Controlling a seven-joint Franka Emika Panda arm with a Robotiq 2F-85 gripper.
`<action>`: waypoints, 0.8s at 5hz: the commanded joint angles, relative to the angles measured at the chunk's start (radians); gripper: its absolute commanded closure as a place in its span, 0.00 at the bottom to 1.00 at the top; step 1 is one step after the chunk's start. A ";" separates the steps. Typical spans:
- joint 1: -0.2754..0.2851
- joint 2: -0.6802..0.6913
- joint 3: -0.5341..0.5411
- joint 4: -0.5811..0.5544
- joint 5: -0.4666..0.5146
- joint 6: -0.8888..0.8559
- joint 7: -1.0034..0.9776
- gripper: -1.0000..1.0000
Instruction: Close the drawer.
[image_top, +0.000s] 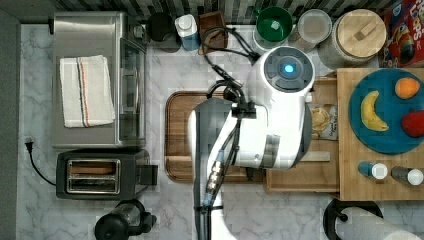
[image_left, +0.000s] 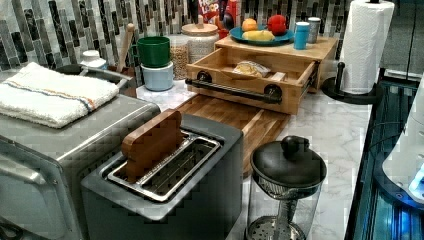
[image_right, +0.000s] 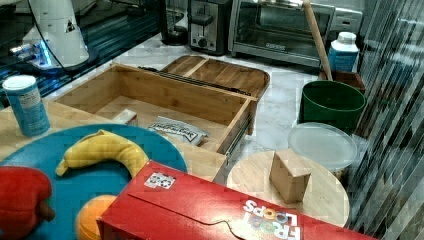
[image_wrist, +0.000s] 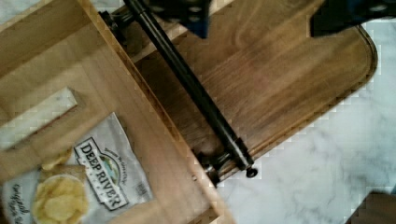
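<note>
Gripper (image_wrist: 259, 18) fingers read as spread: in the wrist view you see two dark blue fingertips (image_wrist: 198, 16) well apart, hovering above the cutting board (image_wrist: 280, 88) just past the black bar handle (image_wrist: 196, 88), holding nothing.

Largest item first. The arm (image_top: 260, 125) reaches across the counter in the top view, its white bulk covering the seam where board meets drawer; the wrist points down.

The drawer (image_left: 235, 62) is pulled fully out from under the light wooden top (image_left: 280, 47), its front overhanging the cutting board in the left view. In the right view the drawer (image_right: 165, 97) stands open and shallow, with a chip bag (image_right: 177, 131) and a small pale block (image_right: 126, 117) lying on its floor.

Handle (image_left: 232, 91): long, thin, mounted on two round standoffs across the drawer front.

Judgement on the step: you are placed to push. Lower until the fingers sit level with the drawer front or the bar, contact near its middle so the box does not rack on its slides, then drive straight toward the wooden top. Keep the push slow; the contents are loose.
</note>
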 joint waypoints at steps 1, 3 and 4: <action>0.078 -0.005 0.099 -0.100 -0.012 0.114 -0.296 1.00; 0.044 0.010 0.135 -0.186 -0.041 0.161 -0.340 1.00; 0.050 0.025 0.135 -0.250 -0.055 0.248 -0.335 1.00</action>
